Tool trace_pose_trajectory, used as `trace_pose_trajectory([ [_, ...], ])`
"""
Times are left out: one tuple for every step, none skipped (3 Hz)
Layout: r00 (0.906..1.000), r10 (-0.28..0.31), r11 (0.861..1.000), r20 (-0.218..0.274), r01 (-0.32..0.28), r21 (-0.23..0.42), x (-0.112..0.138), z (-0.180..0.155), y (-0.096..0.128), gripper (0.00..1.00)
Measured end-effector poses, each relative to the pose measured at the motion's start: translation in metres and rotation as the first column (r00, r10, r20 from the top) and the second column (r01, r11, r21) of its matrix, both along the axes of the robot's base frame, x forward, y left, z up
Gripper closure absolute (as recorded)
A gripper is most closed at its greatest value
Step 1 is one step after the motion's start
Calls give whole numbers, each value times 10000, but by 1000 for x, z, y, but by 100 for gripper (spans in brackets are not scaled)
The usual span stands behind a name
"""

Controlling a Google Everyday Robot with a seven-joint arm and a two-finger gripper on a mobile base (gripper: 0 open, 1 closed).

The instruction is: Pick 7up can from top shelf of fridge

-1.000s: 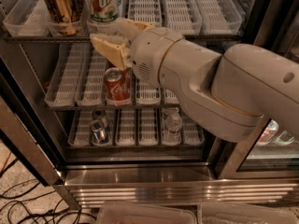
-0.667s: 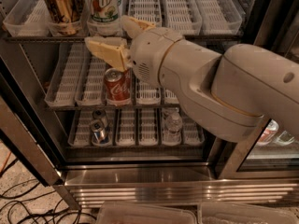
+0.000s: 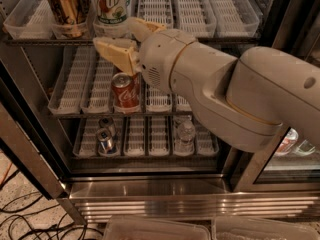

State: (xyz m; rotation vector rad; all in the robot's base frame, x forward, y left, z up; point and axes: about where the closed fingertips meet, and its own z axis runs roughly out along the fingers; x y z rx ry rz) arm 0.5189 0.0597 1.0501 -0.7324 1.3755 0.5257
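**Gripper open at the top shelf, 7up can not yet held**

In the fridge point(image 3: 150, 196), your arm point(image 3: 240, 94) reaches in across the middle rack. The top shelf point(image 3: 190, 14) carries the 7up can point(image 3: 111, 4) at its front edge, just beside a gold-brown can point(image 3: 65, 6) on its left. The gripper point(image 3: 116, 34) sits low in front of the 7up can, jaws spread wide and holding nothing. From here the lower finger looks level with the shelf's front lip, so closing now would likely pinch the tray or only the can's base and tip it. The gap to the gold-brown can looks narrow, so a finger pushed in could knock it. Watch too the red cola can point(image 3: 125, 91) just under your wrist.
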Motion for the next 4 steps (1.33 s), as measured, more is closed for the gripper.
trace_pose_trajectory([
  [9999,91,9999,-82,-90,122,3,1,4,38],
  [9997,137,9998,-216,-134,166,10,-1,8,32],
  [9996,118,9998,-250,-114,157,17,-1,9,22],
  [9998,14,9999,-199,-11,154,24,2,8,26],
])
